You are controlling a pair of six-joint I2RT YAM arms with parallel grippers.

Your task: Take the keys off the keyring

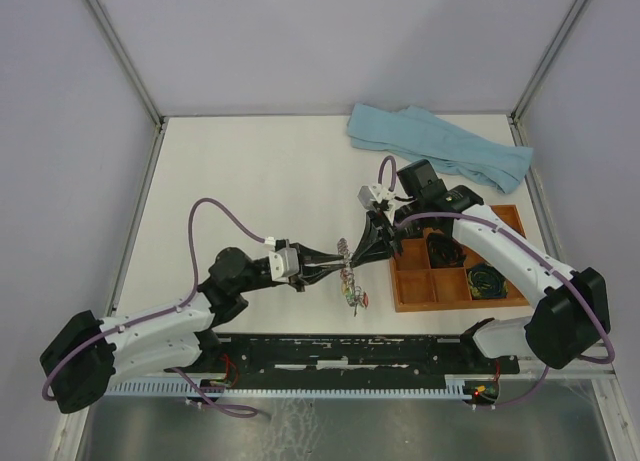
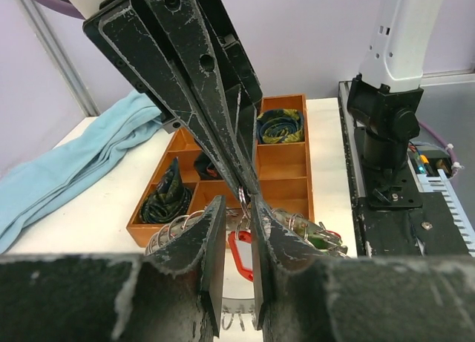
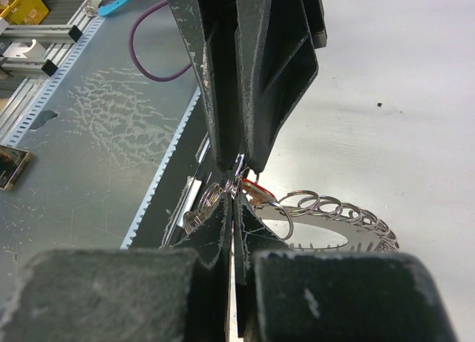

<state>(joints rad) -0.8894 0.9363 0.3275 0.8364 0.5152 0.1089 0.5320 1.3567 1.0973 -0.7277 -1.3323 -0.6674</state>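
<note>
The keyring point(image 1: 346, 251), a silvery ring fringed with small loops point(image 3: 349, 238), hangs above the table between both grippers. Keys with red and green heads point(image 1: 353, 294) dangle below it. My right gripper point(image 3: 234, 197) is shut on a thin loop at the ring's edge. My left gripper point(image 2: 239, 202) faces it tip to tip, its jaws a narrow gap apart and not yet closed on a small loop. A red key tag point(image 2: 242, 257) hangs just beyond that gap, and green keys point(image 2: 320, 238) lie to its right. From above, the left gripper point(image 1: 335, 267) and right gripper point(image 1: 354, 253) meet at the ring.
An orange compartment tray point(image 1: 410, 303) stands right of the grippers, holding dark coiled bundles point(image 1: 487, 279). A light blue cloth point(image 1: 440, 146) lies at the back right. The black rail point(image 1: 340, 346) with the arm bases runs along the near edge.
</note>
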